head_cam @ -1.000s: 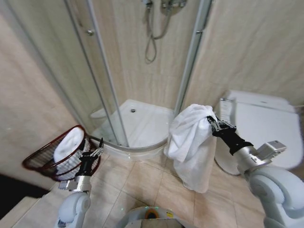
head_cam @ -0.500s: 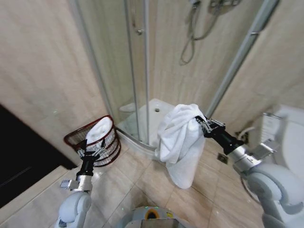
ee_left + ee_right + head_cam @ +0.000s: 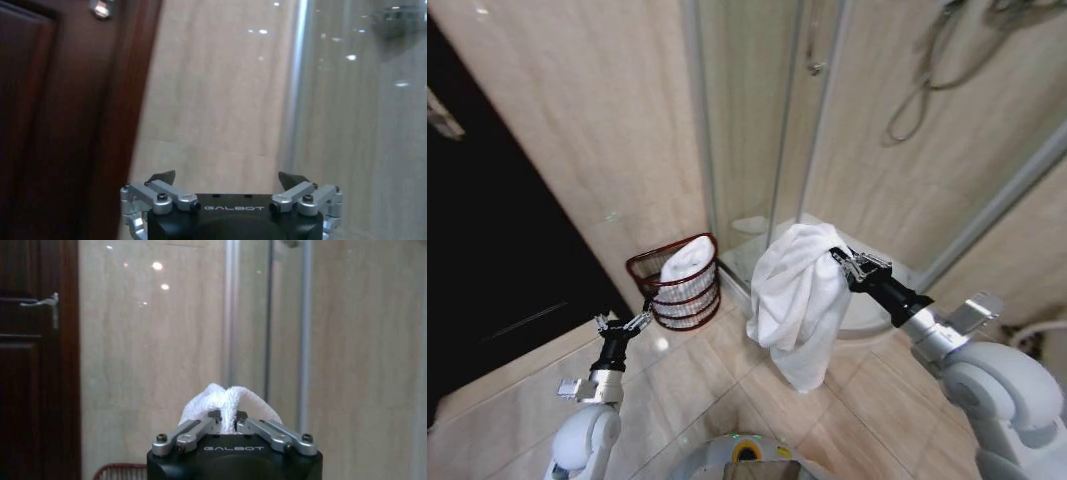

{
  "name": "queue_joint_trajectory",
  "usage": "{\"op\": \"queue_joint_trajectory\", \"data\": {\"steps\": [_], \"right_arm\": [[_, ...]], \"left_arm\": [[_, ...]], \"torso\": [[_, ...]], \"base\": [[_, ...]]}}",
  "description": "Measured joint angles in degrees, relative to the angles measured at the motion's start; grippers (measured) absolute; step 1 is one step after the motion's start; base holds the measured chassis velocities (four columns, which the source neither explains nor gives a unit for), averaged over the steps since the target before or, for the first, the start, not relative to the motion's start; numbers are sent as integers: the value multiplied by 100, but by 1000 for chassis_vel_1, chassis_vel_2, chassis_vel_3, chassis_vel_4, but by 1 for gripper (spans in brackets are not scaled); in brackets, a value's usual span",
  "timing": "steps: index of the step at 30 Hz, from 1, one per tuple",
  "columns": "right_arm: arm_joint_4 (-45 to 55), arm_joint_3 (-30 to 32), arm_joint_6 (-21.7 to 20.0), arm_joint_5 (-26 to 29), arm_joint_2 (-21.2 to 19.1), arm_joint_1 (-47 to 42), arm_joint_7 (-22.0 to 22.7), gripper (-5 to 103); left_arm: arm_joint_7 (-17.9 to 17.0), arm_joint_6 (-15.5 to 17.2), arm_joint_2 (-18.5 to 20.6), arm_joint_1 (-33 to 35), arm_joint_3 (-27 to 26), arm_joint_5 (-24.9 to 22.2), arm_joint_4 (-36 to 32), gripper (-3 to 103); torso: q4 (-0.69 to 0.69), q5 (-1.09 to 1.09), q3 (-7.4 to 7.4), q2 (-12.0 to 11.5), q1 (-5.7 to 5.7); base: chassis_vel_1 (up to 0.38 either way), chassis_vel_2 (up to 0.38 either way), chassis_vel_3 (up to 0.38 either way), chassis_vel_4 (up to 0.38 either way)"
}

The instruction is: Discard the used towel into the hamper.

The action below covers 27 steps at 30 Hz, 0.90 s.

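Observation:
A white towel [image 3: 795,300] hangs in mid-air from my right gripper [image 3: 838,259], which is shut on its top fold; the right wrist view shows the towel's pinched fold [image 3: 227,401] between the fingers. The hamper [image 3: 681,283], a small reddish-brown wire basket, stands on the floor against the wall by the shower door, left of the hanging towel, with white cloth [image 3: 686,263] inside it. Its rim [image 3: 121,470] peeks into the right wrist view. My left gripper [image 3: 623,324] is held low, in front and left of the hamper, open and empty, also seen as left gripper [image 3: 227,176].
A glass shower enclosure [image 3: 767,130] with a white tray stands behind the towel. A dark wooden door [image 3: 487,240] fills the left side, with its handle [image 3: 41,302] in the right wrist view. Beige floor tiles [image 3: 697,390] lie open in front of the hamper.
The whole head view has swung left: the toilet has left the picture and the dark door has come in. The hamper now sits nearer the centre. The towel stays gripped.

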Motion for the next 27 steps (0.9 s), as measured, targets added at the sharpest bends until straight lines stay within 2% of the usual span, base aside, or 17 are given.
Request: {"op": "queue_joint_trajectory", "data": {"steps": [15, 18, 22, 27], "right_arm": [[1, 65, -66, 21, 124, 87, 337, 6], [2, 84, -69, -22, 190, 62, 350, 6], [2, 110, -70, -62, 262, 3, 350, 6], [2, 139, -69, -67, 247, 47, 357, 6]], "left_arm": [[-1, -125, -11, -17, -6, 0, 50, 100], [-86, -127, -48, -115, -53, 12, 74, 100], [-214, -102, -54, -169, -66, 40, 81, 100], [-234, -83, -60, -136, -66, 121, 56, 100]], "torso": [[-1, 0, 0, 0, 0], [3, -1, 5, 11, 1], [-4, 1, 23, 52, 17], [-3, 0, 90, 165, 69]], "base": [[120, 124, 134, 130], [132, 115, 93, 129], [69, 51, 58, 50], [0, 0, 0, 0]]}}
